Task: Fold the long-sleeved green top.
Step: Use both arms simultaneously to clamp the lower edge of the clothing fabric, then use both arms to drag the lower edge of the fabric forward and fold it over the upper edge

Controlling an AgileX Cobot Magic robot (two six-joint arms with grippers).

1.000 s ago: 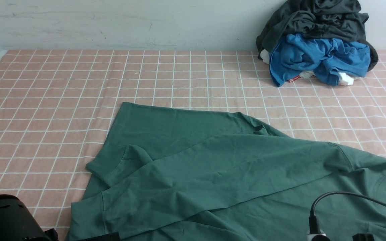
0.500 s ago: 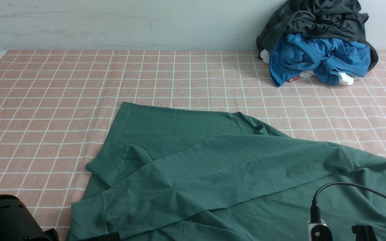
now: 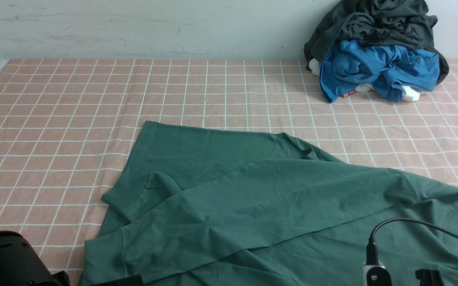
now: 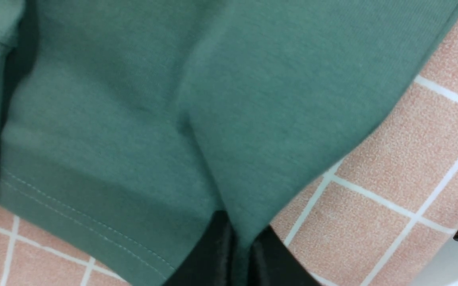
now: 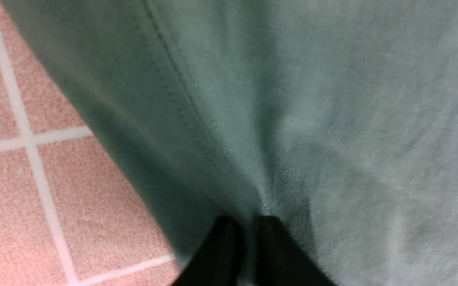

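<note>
1. Front view — the green long-sleeved top (image 3: pixel 253 198) lies spread over the near half of the pink checked cloth (image 3: pixel 54 119), from left of the middle to the right edge, with one layer folded slantwise across the body. At the far right, against the wall (image 3: pixel 133 28), a dark grey garment (image 3: pixel 376 24) is heaped on a blue garment (image 3: pixel 376 69), well apart from the top.
2. Left wrist view — the left gripper (image 4: pixel 240 254) has its black fingers pressed together on a pinch of the top's fabric, near a stitched hem.
3. Right wrist view — the right gripper (image 5: pixel 249 246) is clamped on the top too, its fingers nearly meeting with green fabric between them, beside a seam; this picture is blurred.
</note>
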